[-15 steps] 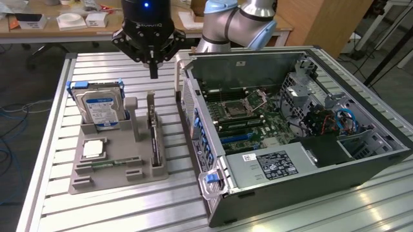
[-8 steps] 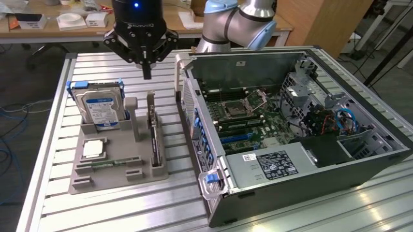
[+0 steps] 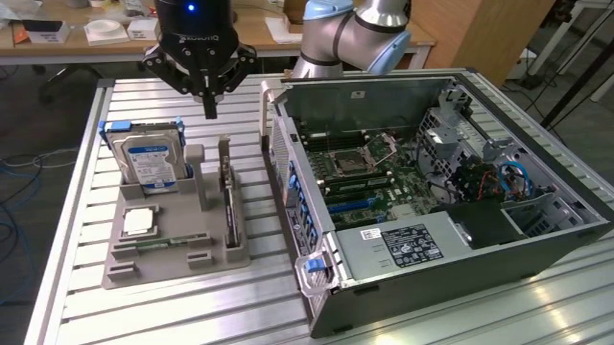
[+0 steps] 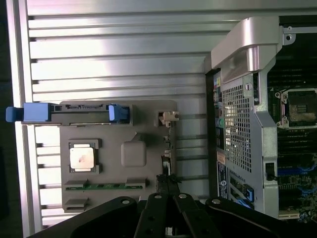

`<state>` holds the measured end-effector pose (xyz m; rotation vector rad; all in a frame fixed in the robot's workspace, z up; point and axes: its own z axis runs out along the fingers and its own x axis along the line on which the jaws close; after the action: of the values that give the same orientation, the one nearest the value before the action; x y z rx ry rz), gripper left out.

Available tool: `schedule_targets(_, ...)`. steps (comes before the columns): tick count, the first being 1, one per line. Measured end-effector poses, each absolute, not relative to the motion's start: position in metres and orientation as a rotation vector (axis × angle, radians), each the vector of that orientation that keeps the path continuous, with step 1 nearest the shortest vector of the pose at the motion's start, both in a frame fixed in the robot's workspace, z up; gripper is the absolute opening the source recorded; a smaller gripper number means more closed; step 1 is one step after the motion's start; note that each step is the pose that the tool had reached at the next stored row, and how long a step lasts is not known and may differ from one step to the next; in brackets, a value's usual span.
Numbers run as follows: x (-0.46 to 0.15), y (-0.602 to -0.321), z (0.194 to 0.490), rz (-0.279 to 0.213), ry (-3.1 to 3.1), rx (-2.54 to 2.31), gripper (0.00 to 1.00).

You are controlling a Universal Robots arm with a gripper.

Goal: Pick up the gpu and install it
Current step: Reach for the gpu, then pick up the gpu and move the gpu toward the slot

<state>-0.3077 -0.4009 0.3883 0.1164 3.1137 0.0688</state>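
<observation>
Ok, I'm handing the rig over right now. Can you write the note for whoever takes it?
Gripper: shut and empty, hanging above the far end of the gray holder, roughly in line with the gpu and clear of it.
Gpu: standing on edge in its slot in the holder, next to the hard drive, on the exterior view's left of the open computer case.
Done: nothing to show yet; the gpu is not gripped or lifted.
Left: the whole job, both the pick-up and seating the card in the case.
</observation>
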Motion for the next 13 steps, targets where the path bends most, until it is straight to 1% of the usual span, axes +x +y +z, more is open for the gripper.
schedule_targets(13, -0.3078, -0.4009, 0.3882, 0.069, 3.114, 0.117, 0.11)
